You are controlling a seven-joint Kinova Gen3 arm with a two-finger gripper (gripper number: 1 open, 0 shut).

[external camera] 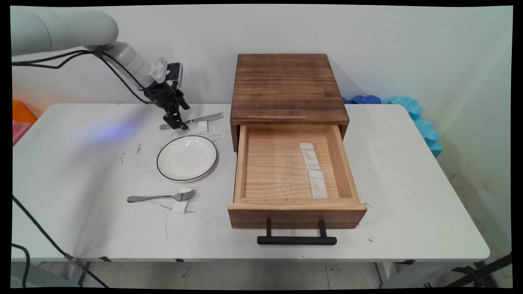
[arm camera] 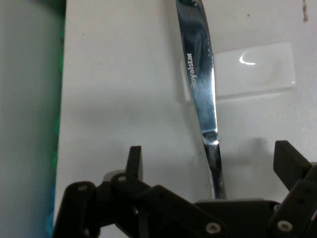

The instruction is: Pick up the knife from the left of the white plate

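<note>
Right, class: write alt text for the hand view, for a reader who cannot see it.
Seen from the hand camera, the open black gripper straddles the handle of a shiny table knife lying on the white table. The blade, marked "royalstar", rests across a small white rest further up the picture.

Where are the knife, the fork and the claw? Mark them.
knife [arm camera: 200, 84], hand view, on the blade by the lettering.
fork [external camera: 161, 197], main view, mid-handle.
claw [arm camera: 210, 166], hand view, midway between the open fingertips, over the knife's handle.
</note>
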